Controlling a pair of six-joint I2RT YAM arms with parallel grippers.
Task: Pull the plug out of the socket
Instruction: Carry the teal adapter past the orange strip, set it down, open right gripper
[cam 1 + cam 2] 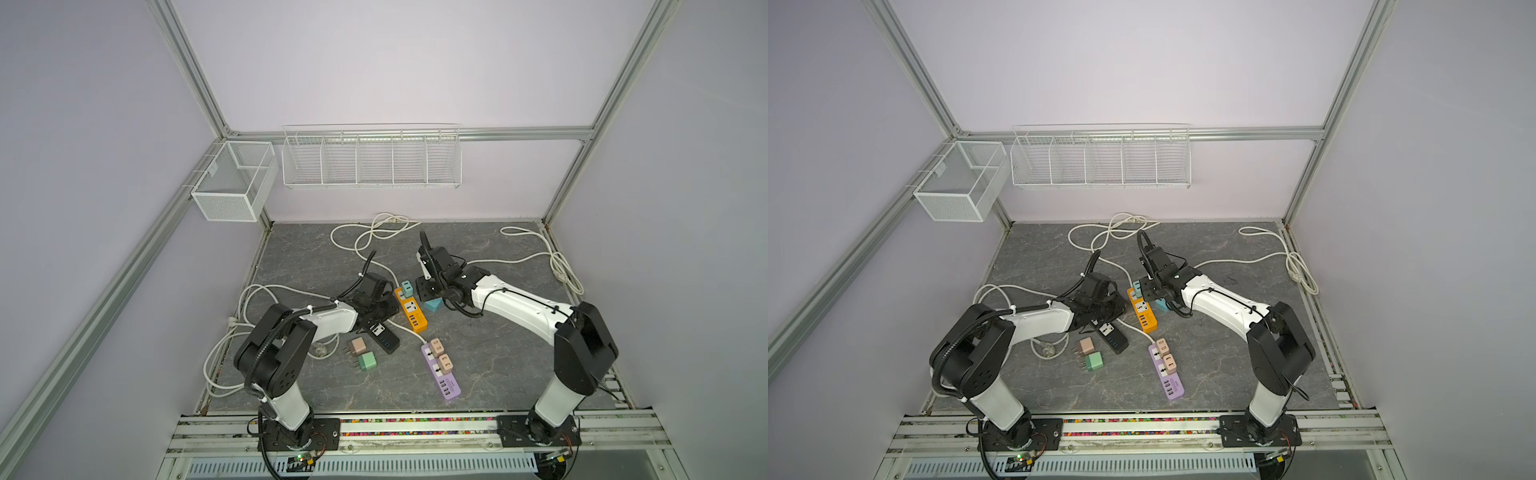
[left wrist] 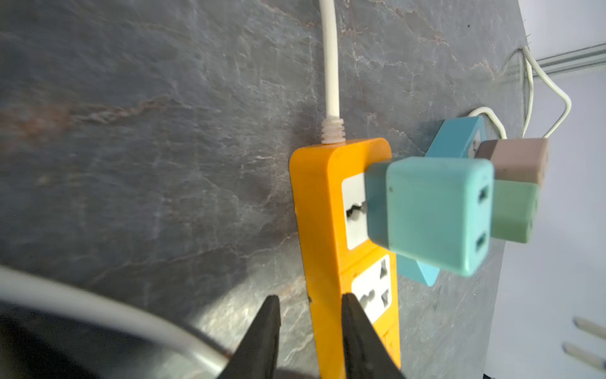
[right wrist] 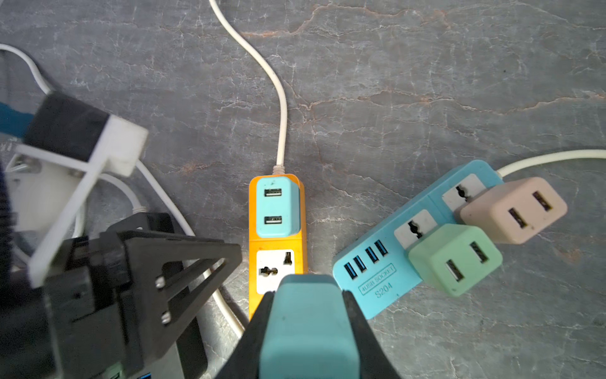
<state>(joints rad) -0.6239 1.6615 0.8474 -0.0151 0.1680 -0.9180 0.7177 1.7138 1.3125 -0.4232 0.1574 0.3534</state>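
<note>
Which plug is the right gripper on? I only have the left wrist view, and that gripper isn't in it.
Observer: The right gripper is shut on a teal plug, which sits in no socket of the orange strip.
Operator: Are any plugs lying unplugged?
Observer: Two. A loose pink plug and a loose green plug lie beside a black strip.
Operator: Is there a strip that my view misses?
Observer: Yes, a purple strip towards the front holds a rear pink plug and a front pink plug.
</note>
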